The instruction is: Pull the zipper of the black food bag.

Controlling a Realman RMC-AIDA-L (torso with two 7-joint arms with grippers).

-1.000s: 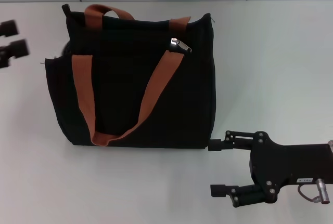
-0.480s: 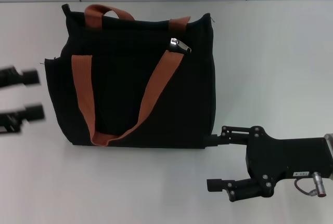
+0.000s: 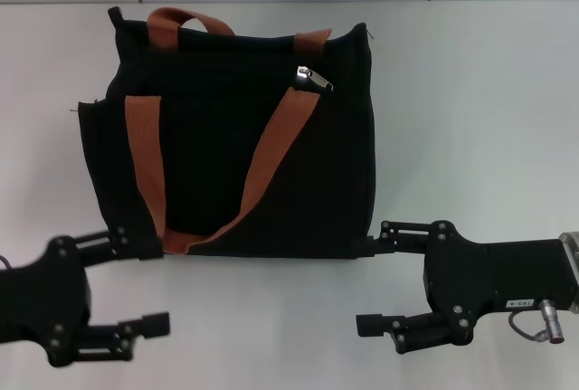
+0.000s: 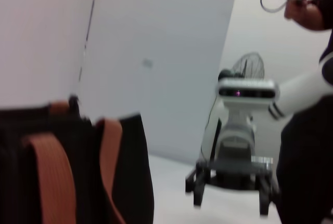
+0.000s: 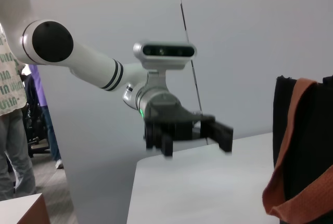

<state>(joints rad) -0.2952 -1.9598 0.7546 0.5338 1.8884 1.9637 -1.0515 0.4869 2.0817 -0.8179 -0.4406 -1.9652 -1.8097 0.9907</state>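
Beside the near left corner of the black food bag [image 3: 226, 137], low in the head view: left gripper [image 3: 145, 286], swept there within the last second from the far left edge of the white table [image 3: 470, 91]. Jaws spread wide, holding nothing, upper finger just at the bag's edge by the end of an orange handle [image 3: 271, 150]. Seen again from the right wrist camera, farther off and equally unclenched.

Opposite, at the near right corner: right gripper [image 3: 375, 279], likewise spread and empty, crept only slightly toward the bag over the same second, upper finger touching or all but touching the fabric; cannot tell which.

Bag itself unmoved, standing upright mid-table with one handle hanging down the near face, the other at the top edge. Zipper pull [image 3: 314, 78] a small silver tab toward the bag's right side near the top edge, exactly where it sat a second ago, well apart from both grippers. Cannot tell from here whether the zip runs shut or open along that edge.

Judged from this: both arms now bracketing the bag's near corners, neither on the pull, so zipper travel over this second nil, and contact with the tab yet to come if more pulling is intended
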